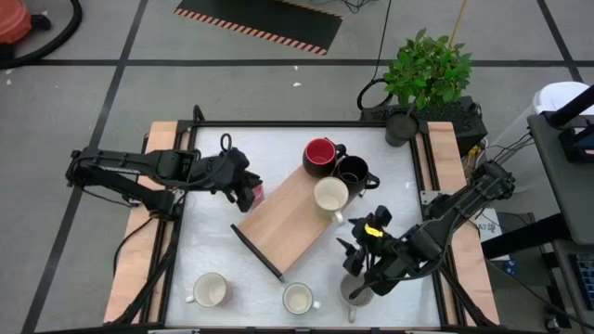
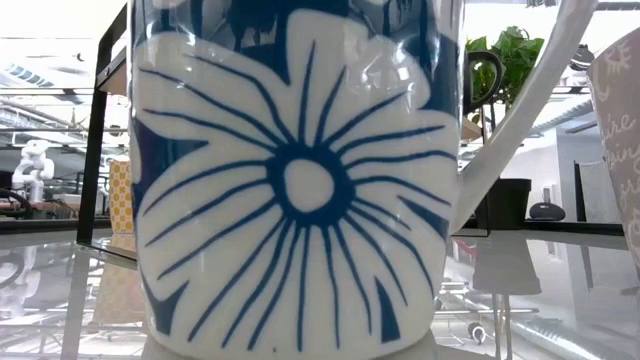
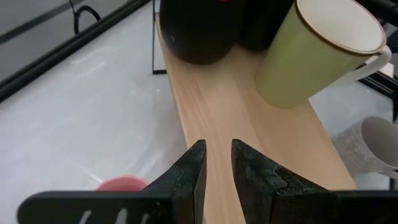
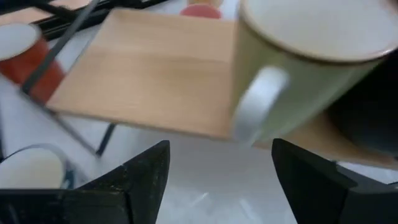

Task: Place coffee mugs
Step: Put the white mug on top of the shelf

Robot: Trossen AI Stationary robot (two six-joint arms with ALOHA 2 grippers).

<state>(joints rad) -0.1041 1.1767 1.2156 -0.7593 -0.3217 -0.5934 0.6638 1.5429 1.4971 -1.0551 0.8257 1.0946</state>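
Reading for labels first: pale script lettering on a grey mug at the edge of the low view, cut off by the frame and too faint to make out. No other writing legible on any mug. Filling nearly all of the low view, a mug with a big blue-and-white flower pattern, rim and base out of frame, white handle sweeping off to one side, blocking most of the wooden board.

Seen from above, standing aslant on legs above the white tabletop, that board, with three coffee mugs crowded at its far end: red mug, black mug, cream mug.

Poised at the board's left edge, left end effector, fingers narrow with a thin gap and nothing between them; just beside that edge, a pink mug, only part of its rim showing.

Hovering off the board's near right corner, right end effector, spread wide and empty, partly covering the grey mug, which shows mostly beside the arm. Blurred in the right wrist view, the cream mug's handle.

Standing near the board's near end, two white mugs, well apart from each other.
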